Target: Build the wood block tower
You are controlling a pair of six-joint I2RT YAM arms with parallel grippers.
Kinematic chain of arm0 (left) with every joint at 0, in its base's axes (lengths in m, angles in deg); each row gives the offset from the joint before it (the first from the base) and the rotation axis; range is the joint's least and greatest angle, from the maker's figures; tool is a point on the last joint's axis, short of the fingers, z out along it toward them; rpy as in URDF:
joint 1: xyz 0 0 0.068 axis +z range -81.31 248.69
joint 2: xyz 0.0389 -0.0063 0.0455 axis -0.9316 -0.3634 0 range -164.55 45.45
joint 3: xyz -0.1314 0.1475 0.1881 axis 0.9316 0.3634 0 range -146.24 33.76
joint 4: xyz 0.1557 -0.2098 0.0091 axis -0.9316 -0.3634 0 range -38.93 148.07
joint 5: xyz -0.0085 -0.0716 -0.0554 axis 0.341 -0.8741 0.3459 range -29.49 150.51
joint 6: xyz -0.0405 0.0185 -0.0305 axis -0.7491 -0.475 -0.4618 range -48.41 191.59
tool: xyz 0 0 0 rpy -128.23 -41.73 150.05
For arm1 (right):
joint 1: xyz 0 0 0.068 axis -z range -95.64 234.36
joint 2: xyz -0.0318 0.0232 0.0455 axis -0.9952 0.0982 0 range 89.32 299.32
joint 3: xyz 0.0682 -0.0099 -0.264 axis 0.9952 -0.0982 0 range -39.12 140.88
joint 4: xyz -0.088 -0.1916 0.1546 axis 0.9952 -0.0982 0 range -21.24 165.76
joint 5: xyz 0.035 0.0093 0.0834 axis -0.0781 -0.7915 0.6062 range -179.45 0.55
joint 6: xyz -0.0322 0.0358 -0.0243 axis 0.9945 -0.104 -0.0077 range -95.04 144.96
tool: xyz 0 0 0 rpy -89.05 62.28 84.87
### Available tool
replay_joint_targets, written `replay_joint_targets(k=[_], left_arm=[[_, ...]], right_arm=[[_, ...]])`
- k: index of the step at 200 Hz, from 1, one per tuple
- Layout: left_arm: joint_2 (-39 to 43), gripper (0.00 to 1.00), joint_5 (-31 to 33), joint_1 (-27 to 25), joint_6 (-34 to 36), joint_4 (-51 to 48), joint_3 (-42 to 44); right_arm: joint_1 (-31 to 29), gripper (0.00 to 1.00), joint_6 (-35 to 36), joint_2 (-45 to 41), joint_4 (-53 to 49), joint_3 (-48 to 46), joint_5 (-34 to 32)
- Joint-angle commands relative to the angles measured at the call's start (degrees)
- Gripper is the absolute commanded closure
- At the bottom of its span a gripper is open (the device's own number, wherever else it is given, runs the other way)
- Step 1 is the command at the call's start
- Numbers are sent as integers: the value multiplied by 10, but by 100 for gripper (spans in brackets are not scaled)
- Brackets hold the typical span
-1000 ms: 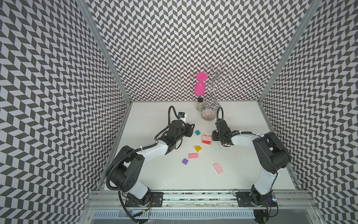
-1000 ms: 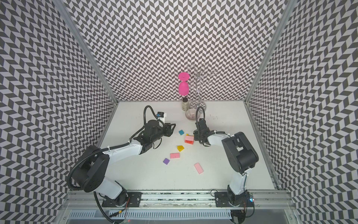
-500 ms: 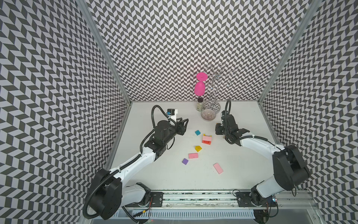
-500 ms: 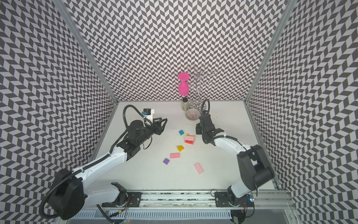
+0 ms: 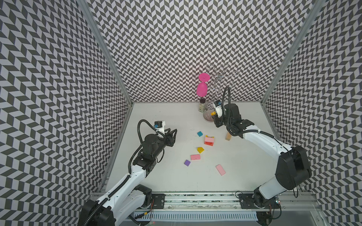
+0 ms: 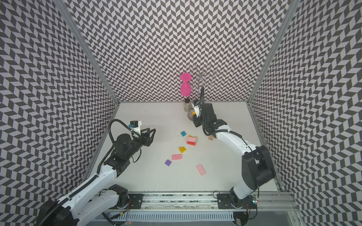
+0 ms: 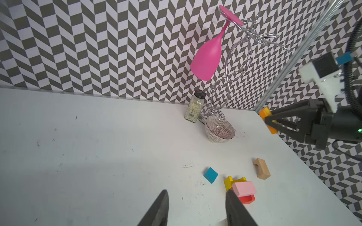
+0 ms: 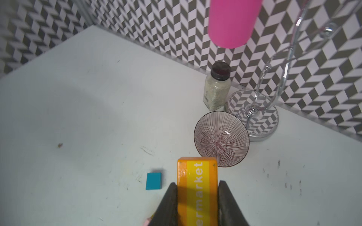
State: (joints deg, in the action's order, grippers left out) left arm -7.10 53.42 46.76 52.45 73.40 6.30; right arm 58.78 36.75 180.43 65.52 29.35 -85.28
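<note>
My right gripper (image 8: 197, 185) is shut on an orange block (image 8: 196, 187) with a yellow lettered stripe, held above the table beside the bowl (image 5: 212, 113). The small stack, a pink slab on a red block with a yellow piece behind (image 5: 209, 140) (image 6: 191, 140) (image 7: 243, 188), stands mid-table. Around it lie a teal block (image 5: 200, 133), a plain wood block (image 5: 228, 136), a yellow wedge (image 5: 200, 149), a purple block (image 5: 187, 162) and two pink slabs (image 5: 195, 157) (image 5: 220, 169). My left gripper (image 5: 172, 133) (image 7: 195, 195) hangs open and empty, left of the blocks.
A ribbed glass bowl (image 5: 207, 115) (image 8: 221, 139), a spice jar (image 5: 202, 105) and a wire rack (image 5: 219, 78) carrying a pink goblet (image 5: 202, 89) stand at the back wall. Patterned walls close in the left, right and back sides.
My right gripper has risen from beside the stack and moved back toward the bowl with the orange block. My left gripper has drawn away to the left.
</note>
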Motion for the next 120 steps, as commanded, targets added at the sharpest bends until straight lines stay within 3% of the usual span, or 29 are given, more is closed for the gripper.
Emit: replay_joint_targets(k=[1, 19, 52, 120], left_arm=[[9, 51, -19, 1, -6, 11, 4], [4, 51, -24, 1, -6, 8, 1], [8, 51, -25, 2, -6, 3, -4], [5, 52, -15, 1, -9, 18, -5]], right_arm=[[-1, 100, 152, 11, 38, -19, 128], [-1, 100, 222, 28, -29, 26, 190], [-2, 100, 304, 68, -195, 158, 199], [-6, 100, 357, 125, -224, 128, 74]])
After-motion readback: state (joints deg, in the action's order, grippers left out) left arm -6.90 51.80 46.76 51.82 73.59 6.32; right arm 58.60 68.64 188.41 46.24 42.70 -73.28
